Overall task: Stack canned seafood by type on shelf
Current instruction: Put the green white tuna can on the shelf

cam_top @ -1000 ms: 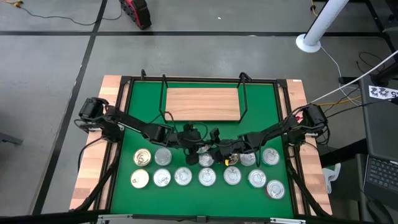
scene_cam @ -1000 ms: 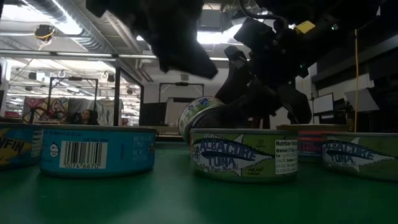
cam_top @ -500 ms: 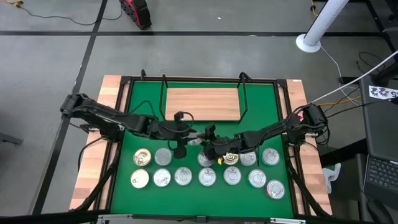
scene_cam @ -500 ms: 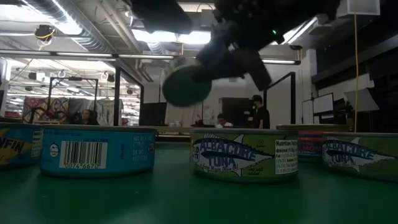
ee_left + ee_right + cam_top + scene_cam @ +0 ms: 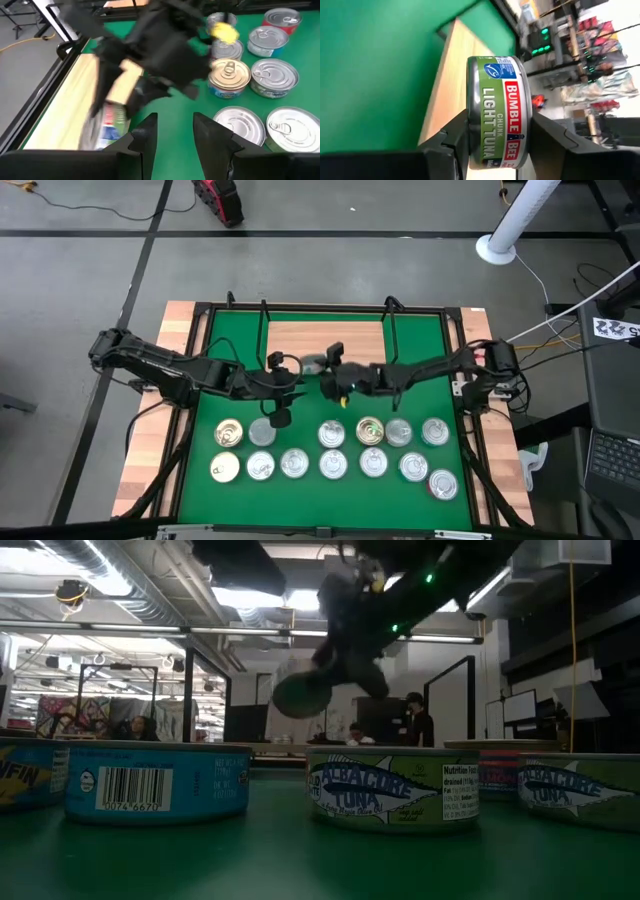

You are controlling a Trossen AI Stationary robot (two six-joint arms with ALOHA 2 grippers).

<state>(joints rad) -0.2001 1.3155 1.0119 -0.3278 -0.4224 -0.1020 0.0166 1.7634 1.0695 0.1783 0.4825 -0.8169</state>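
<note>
Left end effector (image 5: 281, 417) hangs with fingers parted and nothing between them, over the green mat (image 5: 420, 340) just off the shelf's (image 5: 300, 340) front edge, above the back row of tins (image 5: 330, 465). Right end effector (image 5: 322, 368) is clamped on a Bumble Bee light tuna can (image 5: 499, 112), carried tipped on its side above the shelf's front edge. Step in hand: placement. Next move calls for levelling the can, lowering it onto the board, then letting go.

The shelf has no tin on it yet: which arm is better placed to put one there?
Right, probably. Its tool grips a tin edge-up near the shelf. The left tool is open, holding nothing.
</note>
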